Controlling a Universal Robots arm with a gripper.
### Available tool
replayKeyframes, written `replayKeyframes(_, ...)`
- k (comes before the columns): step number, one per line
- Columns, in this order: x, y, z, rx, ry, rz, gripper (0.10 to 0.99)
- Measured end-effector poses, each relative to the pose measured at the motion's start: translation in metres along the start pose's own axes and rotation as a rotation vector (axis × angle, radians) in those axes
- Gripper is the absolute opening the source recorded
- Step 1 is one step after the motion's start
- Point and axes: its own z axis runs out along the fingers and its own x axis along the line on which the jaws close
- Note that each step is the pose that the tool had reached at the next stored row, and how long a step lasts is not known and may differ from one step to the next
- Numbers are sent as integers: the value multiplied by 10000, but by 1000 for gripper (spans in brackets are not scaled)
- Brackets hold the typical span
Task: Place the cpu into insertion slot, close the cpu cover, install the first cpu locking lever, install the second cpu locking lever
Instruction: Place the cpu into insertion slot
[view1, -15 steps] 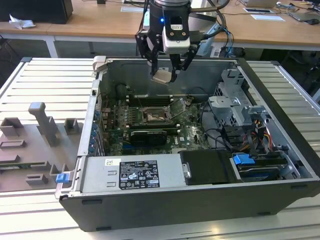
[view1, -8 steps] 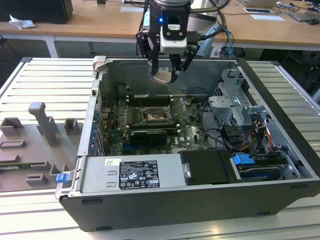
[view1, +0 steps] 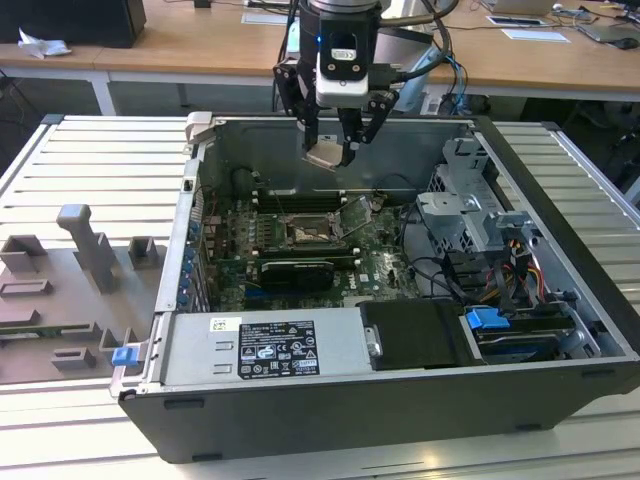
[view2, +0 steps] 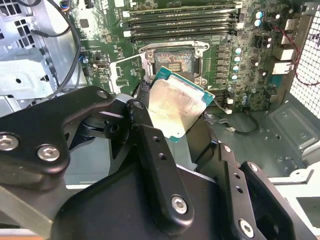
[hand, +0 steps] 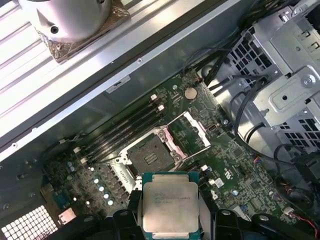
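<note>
My gripper (view1: 329, 150) hangs over the open computer case, shut on the cpu (view1: 325, 157), a flat square chip with a pale metal top that I hold by its edges. In both wrist views the cpu (view2: 177, 107) (hand: 170, 205) sits between the black fingers (view2: 150, 145), well above the board. Below lies the insertion slot (view1: 303, 232) (view2: 172, 62) (hand: 150, 156), a dark square socket with a silver rim. The cpu cover (view1: 355, 215) (hand: 187, 132) stands swung open beside the slot.
Long memory slots (view1: 300, 198) run behind the socket and a black card (view1: 295, 272) lies in front of it. A metal drive cage (view1: 470, 215) with cables fills the exterior view's right. A power supply (view1: 265, 345) sits at the front. Grey fixtures (view1: 70, 290) lie outside the case.
</note>
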Motion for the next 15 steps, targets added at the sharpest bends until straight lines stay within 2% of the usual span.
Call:
replayKeyframes(3,-1,-3,37,11,-5,80,537)
replayKeyframes(6,-1,-4,47,2,-74,856,537)
replayKeyframes(15,-1,-6,69,-15,-209,2405,537)
